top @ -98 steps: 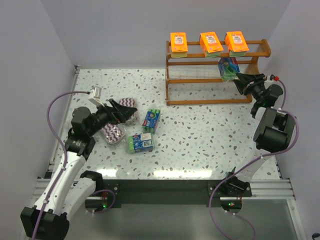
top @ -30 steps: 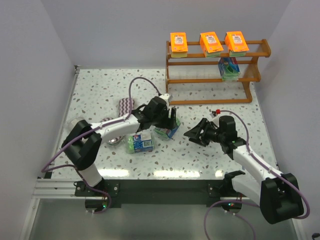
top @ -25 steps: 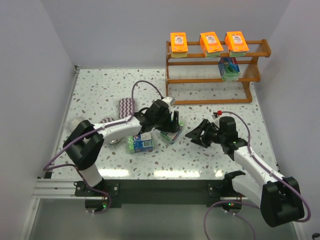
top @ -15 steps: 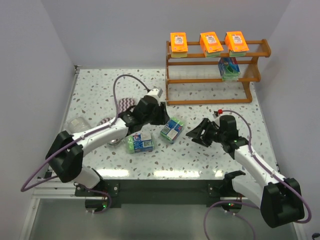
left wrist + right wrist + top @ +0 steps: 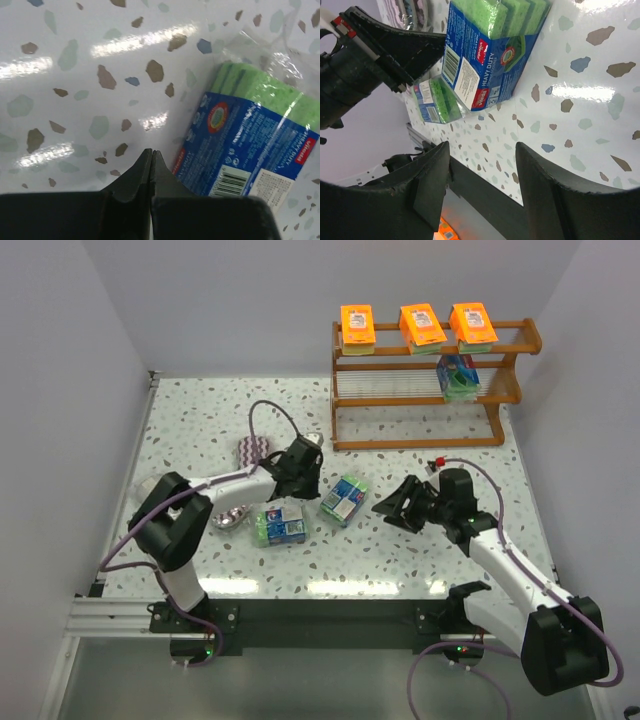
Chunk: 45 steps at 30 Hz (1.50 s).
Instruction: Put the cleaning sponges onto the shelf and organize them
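Nearest the arm bases, one blue-green pack [image 5: 280, 523] lies flat on the speckled table [image 5: 200, 420]. Just right of it we note the right gripper [image 5: 390, 508] held low over the table, jaws spread wide and empty. It faces a second blue-green pack [image 5: 344, 499], which lies apart from its fingertips. On that pack's other side is the left gripper [image 5: 151, 155]. Its fingers are pressed tip to tip with nothing between them, just beside the pack's barcode end and not touching it. A clear bag of purple-white pads [image 5: 231, 518] shows partly behind the left arm, and another purple-white bag [image 5: 252, 450] lies farther back on the table. At the far right stands the shelf [image 5: 420, 443]. The third blue-green pack [image 5: 458, 375] sits at the right end of its middle tier. Three orange packs [image 5: 422, 325] stand in a row along the top tier.
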Motion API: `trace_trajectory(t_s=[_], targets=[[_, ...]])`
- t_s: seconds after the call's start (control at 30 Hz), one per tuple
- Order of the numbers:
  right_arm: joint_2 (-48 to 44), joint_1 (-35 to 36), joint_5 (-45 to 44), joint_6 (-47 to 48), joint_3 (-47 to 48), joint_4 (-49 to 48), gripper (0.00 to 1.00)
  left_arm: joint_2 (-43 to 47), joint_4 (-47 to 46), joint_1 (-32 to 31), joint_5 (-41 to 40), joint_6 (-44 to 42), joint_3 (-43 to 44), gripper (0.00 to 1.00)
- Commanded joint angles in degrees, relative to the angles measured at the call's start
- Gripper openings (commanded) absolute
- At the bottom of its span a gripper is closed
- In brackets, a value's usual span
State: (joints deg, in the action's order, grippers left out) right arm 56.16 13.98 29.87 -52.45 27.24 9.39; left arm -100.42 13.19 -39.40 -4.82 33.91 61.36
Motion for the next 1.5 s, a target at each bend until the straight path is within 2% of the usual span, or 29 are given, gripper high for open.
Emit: trace_trajectory(t_s=[0.0, 0.23, 0.37, 0.47, 0.63, 0.83, 1.0, 1.1, 1.2, 1.3, 1.33, 1.4, 1.43, 1.47], targets=[[-0.4, 0.2, 0.0, 1.3, 2.2, 1.5, 0.59, 0.5, -1.9, -3.6, 4.6, -2.6, 3.4, 0.0], [0.8, 0.3, -0.5, 1.3, 2.2, 3.9, 0.6, -0.2, -6.2, -10.9, 11.4, -0.3, 2.5, 0.0], [0.4, 0.2, -2.5, 1.4, 3.2, 8.8, 0.61, -1.3, -8.6, -12.8, 14.9, 2.1, 2.3, 0.0], [0.5, 0.2, -4.7, 1.6, 4.3, 13.6, 0.62, -1.4, -9.8, -14.0, 14.8, 3.4, 1.6, 0.0], [1.2, 0.2, -7.1, 1.4, 4.9, 15.8, 0.64, -1.2, -9.5, -14.1, 13.4, 4.3, 0.5, 0.0], [7.1, 0.2, -3.9, -0.5, 3.4, 8.3, 0.64, 0.1, -9.0, -14.1, 11.7, 4.7, -0.7, 0.0], [11.9, 0.3, -1.6, -5.4, 1.3, -3.5, 0.61, 2.4, -8.6, -14.1, 10.3, 5.6, -2.1, 0.0], [14.8, 0.3, -1.7, -7.3, 0.3, -8.2, 0.57, 4.5, -8.6, -14.1, 9.4, 6.2, -3.4, 0.0], [17.9, 0.2, -2.2, -7.5, -0.3, -9.1, 0.47, 6.6, -8.1, -14.1, 8.2, 6.7, -4.9, 0.0], [18.5, 0.2, -1.5, -8.5, -1.5, -12.1, 0.3, 9.1, -7.4, -14.1, 7.3, 7.2, -5.8, 0.0], [17.8, 0.2, -1.2, -8.6, -2.0, -12.4, 0.18, 9.9, -6.7, -14.1, 6.8, 7.5, -6.3, 0.0], [15.2, 0.1, -1.0, -9.3, -2.1, -11.6, 0.08, 13.0, -5.8, -14.1, 5.4, 7.9, -6.8, 0.0], [14.2, 0.0, -0.7, -9.4, -1.9, -11.1, 0.0, 14.1, -4.6, -14.1, 5.1, 7.9, -6.8, 0.0], [13.1, -0.1, -0.3, -10.0, -1.8, -10.1, 0.0, 16.6, -3.7, -14.0, 3.5, 7.9, -6.6, 0.0]])
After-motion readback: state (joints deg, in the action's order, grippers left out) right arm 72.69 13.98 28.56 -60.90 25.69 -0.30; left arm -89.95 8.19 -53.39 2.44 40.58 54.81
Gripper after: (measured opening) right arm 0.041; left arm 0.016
